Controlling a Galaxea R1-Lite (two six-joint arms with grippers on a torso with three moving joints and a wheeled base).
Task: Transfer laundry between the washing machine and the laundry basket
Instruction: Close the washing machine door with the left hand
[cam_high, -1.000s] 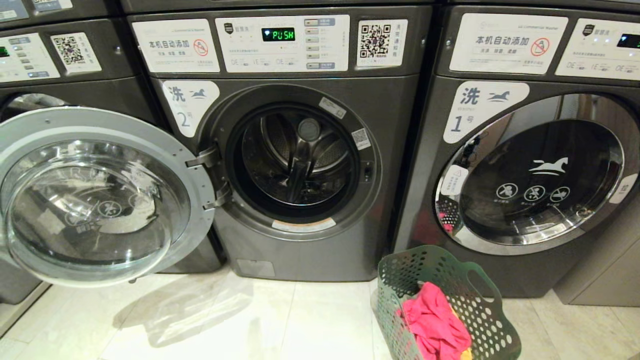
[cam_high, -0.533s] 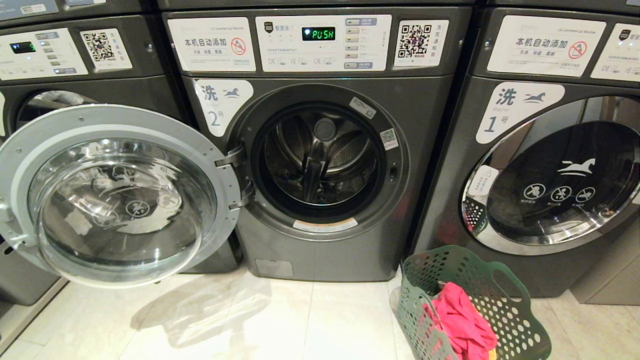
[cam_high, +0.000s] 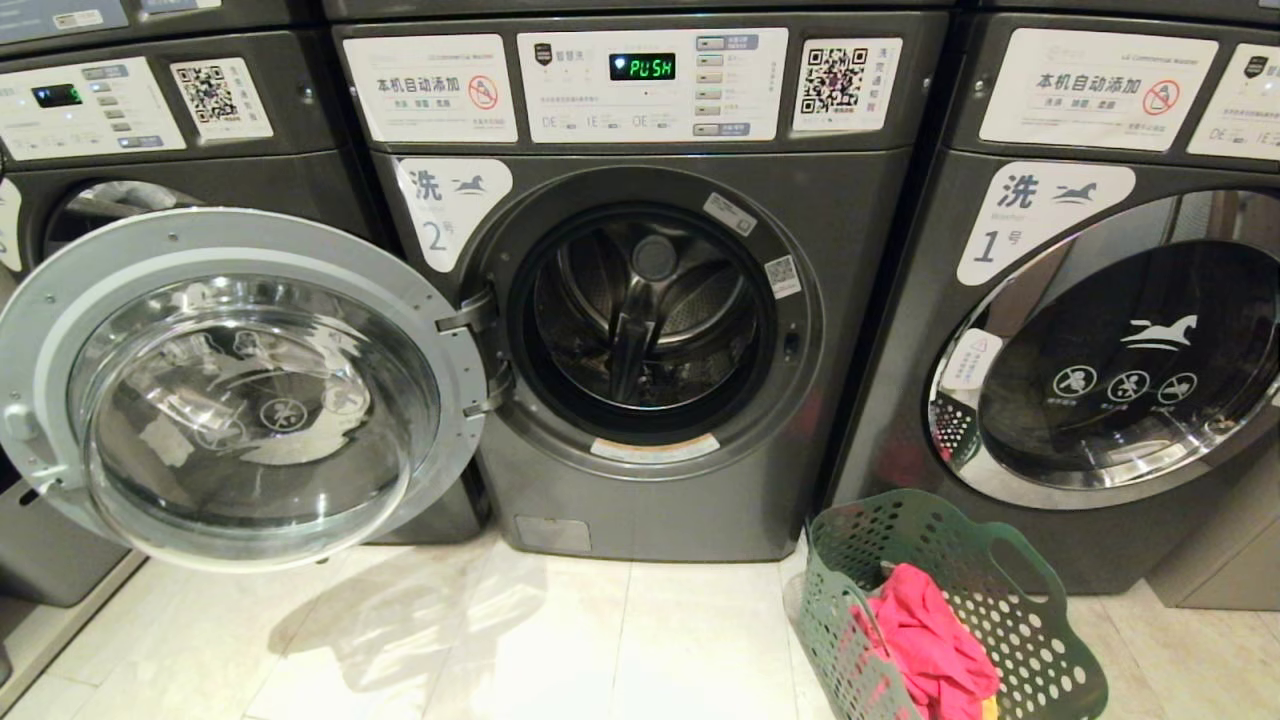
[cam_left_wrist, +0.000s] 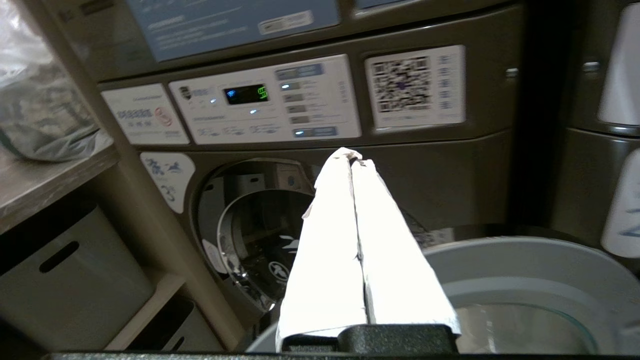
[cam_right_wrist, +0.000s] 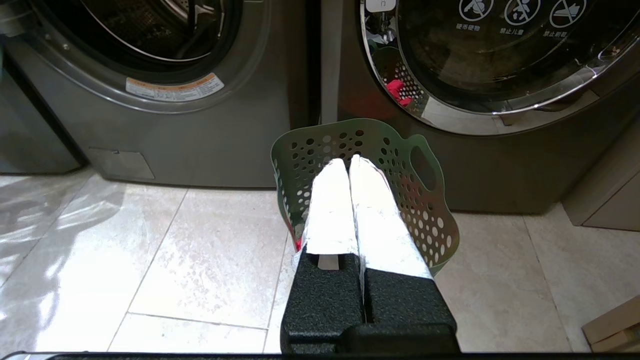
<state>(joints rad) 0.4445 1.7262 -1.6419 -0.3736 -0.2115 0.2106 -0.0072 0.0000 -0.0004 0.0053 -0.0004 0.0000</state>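
The middle washing machine (cam_high: 650, 330), marked 2, stands with its round glass door (cam_high: 240, 390) swung wide to the left and a dark drum that looks empty. A green perforated laundry basket (cam_high: 1010, 590) sits on the floor at the lower right, with pink laundry (cam_high: 930, 640) inside. Neither gripper shows in the head view. My left gripper (cam_left_wrist: 352, 162) is shut and empty, raised above the open door's rim (cam_left_wrist: 525, 260) and facing the leftmost machine (cam_left_wrist: 260, 240). My right gripper (cam_right_wrist: 348, 161) is shut and empty, held low over the floor and pointing at the basket (cam_right_wrist: 430, 210).
Machine 1 (cam_high: 1100, 350) on the right has its door closed, just behind the basket. A third machine (cam_high: 90, 130) stands at the far left behind the open door. A shelf with grey bins (cam_left_wrist: 65, 270) is left of it. Pale floor tiles (cam_high: 520, 640) lie before machine 2.
The whole head view has shifted: machines and basket now sit further right in the picture, so the camera moved leftward. The shift slowed in the last half second.
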